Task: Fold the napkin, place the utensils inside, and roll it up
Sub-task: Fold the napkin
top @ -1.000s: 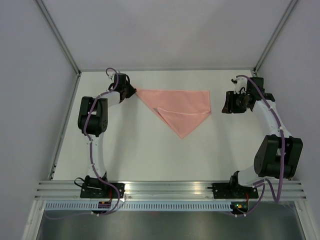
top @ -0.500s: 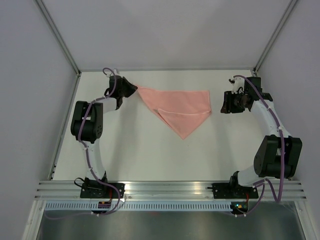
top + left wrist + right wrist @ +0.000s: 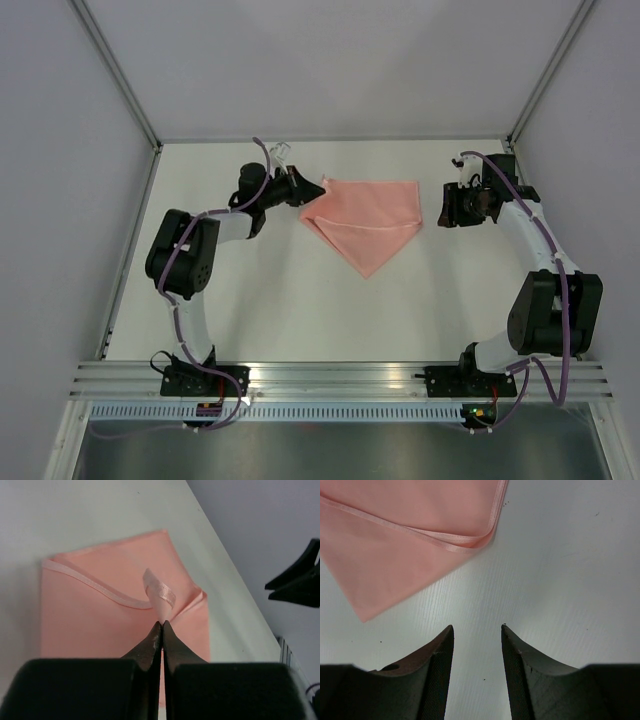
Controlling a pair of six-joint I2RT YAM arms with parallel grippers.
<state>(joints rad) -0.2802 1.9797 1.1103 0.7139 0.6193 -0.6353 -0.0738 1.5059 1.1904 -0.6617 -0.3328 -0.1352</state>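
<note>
Dragged napkin (image 3: pixel 372 218) corner from 9 toward 3 o'clock, left jaws clenched on it. Right jaws released, near cloth's 3 o'clock corner. Lying folded on tabletop (image 3: pixel 300 300), toward 12 o'clock. Thin, limp, slick: pinch hemmed corners.

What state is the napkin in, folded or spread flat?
Folded: the napkin lies in overlapping layers, and the left gripper, jaws shut, pinches one corner.

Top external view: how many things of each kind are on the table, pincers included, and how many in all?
napkin, pink, folded: 1
pincers: 2 (left pincer shut on a napkin corner; right pincer open, holding nothing)
utensils: 0 in view
Total: 3
</note>
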